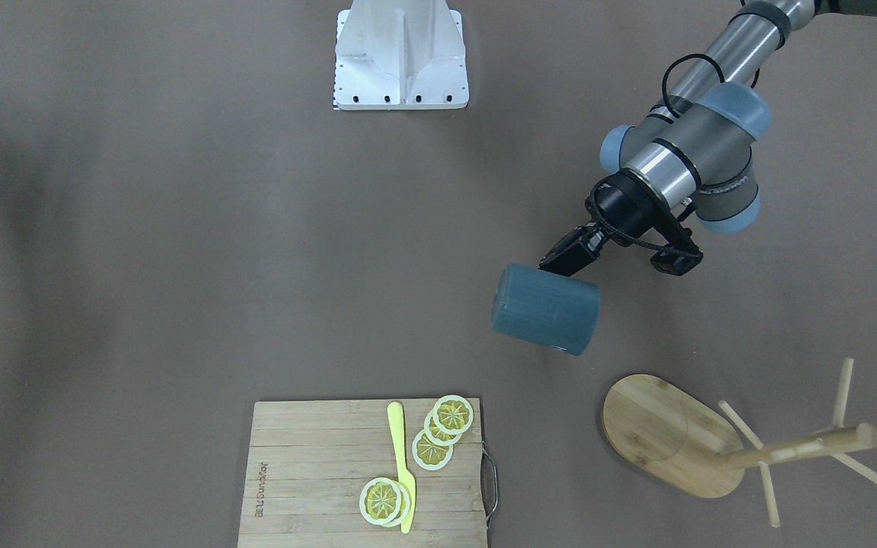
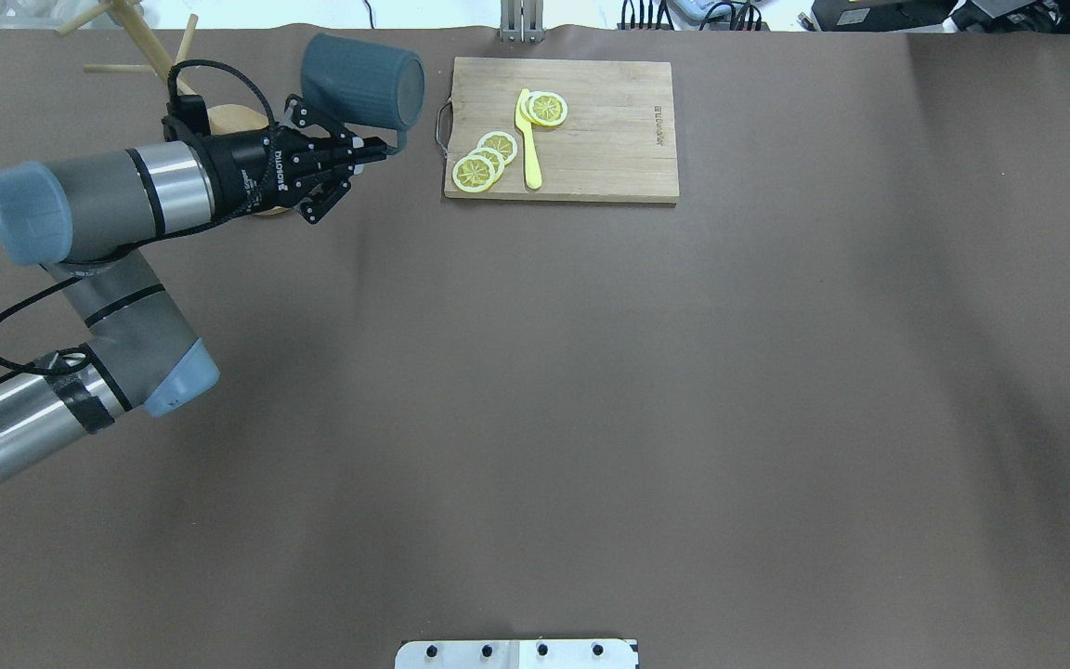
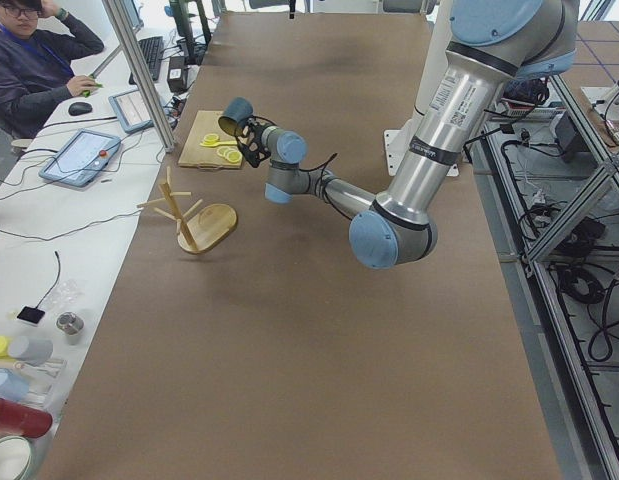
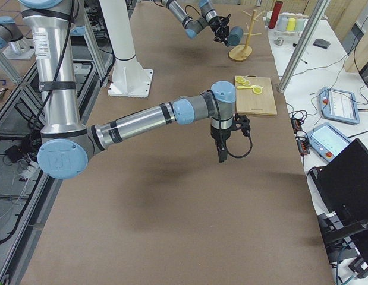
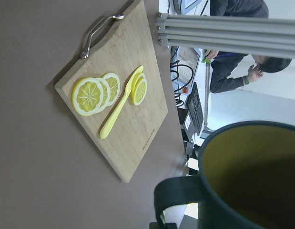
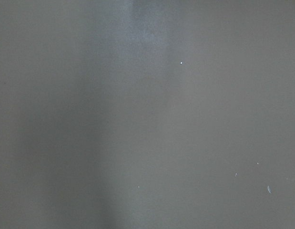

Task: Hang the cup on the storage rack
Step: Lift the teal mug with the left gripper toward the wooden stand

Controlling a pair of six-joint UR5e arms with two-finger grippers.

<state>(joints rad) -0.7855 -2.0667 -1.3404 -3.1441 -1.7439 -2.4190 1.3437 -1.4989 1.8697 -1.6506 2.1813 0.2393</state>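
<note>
The pick-up part of the task is judged done: the cup (image 2: 358, 79) is held off the table, tipped on its side, with its loop handle (image 5: 178, 196) pinched between the closed fingers of the left gripper (image 2: 377, 151), and its yellow-olive inside is seen in the left wrist view. The hanging itself is not yet done. No cup is carried on any peg of the storage rack (image 1: 659, 426), and the cup is kept near the rack's oval base but apart from it, with bare table (image 1: 180, 228) shown between them in the front-facing view. What is left, as judged, is for the handle to be lined up with the tip of a free peg (image 1: 842, 392) and slid down it, then for the grip to be let go. The rack is placed close to the table's far edge on the robot's left, so little room is offered beyond it; the thin pegs fan outward and upward around the post and could be knocked if approached from the side. On the cup's other side the cutting board (image 2: 591, 130) with its lemon slices (image 2: 484, 160) and yellow knife (image 2: 528, 139) lies near. More open room is offered above the rack and toward the robot. The right gripper (image 4: 222, 151) is hung over the table's middle, well apart; whether it is open cannot be told.
</note>
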